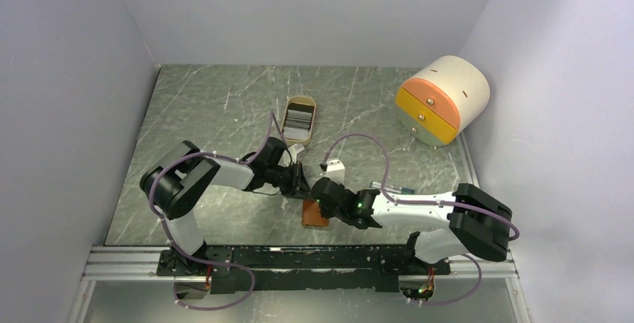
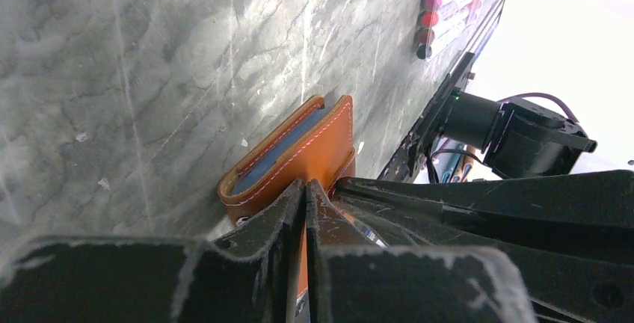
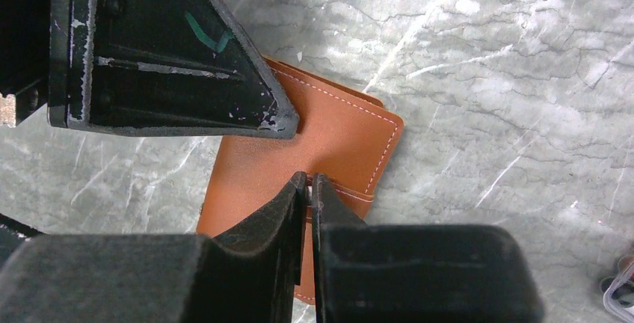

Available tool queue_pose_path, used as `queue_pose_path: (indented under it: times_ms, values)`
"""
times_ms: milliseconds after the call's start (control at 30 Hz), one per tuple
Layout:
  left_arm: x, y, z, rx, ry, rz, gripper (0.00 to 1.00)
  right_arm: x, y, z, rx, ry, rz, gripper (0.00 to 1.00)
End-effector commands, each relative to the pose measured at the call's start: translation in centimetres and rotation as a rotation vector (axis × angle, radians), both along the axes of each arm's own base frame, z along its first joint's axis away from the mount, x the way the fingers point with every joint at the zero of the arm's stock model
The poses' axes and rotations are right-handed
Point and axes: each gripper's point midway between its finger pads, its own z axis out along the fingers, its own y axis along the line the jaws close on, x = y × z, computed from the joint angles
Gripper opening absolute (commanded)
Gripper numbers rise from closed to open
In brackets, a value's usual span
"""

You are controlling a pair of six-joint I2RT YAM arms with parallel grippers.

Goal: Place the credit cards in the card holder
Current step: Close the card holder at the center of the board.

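Note:
The brown leather card holder [image 1: 314, 217] lies on the marble table between my two grippers. In the left wrist view the card holder [image 2: 318, 147] stands partly folded with the edge of a light blue card [image 2: 278, 157] showing between its layers. My left gripper [image 2: 305, 185] is shut with a thin strip of the holder's leather between its fingers. In the right wrist view the holder [image 3: 340, 132] lies flat under my right gripper [image 3: 309, 178], which is shut on its strap edge. My left gripper's finger [image 3: 187, 61] presses on the holder's far corner. More grey-white cards sit in an open tin [image 1: 300, 119].
A round white drawer unit [image 1: 442, 99] with orange and yellow fronts stands at the back right. A row of coloured pens [image 2: 451, 5] lies to the right of the holder, near my right arm [image 1: 419, 211]. Side walls close in the table.

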Motion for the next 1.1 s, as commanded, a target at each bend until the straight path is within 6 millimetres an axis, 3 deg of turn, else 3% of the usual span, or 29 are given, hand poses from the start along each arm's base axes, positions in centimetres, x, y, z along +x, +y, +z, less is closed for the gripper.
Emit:
queue_pose_path:
  times_ms: [0,667,1067]
  values:
    - [-1.0,1.5,-3.1,0.113,0.042,0.009,0.13,-2.6,-1.6,-2.4,-0.102,0.079,0.022,0.1]
    - [-1.2,2.0,-4.6,0.157,0.069,0.015,0.13,-4.8,-2.5,-2.8,-0.278,0.0,0.038,0.09]
    - [-1.5,2.2,-5.0,0.167,0.078,0.018,0.12,-7.6,-3.1,-5.8,-0.366,0.018,0.067,0.09]
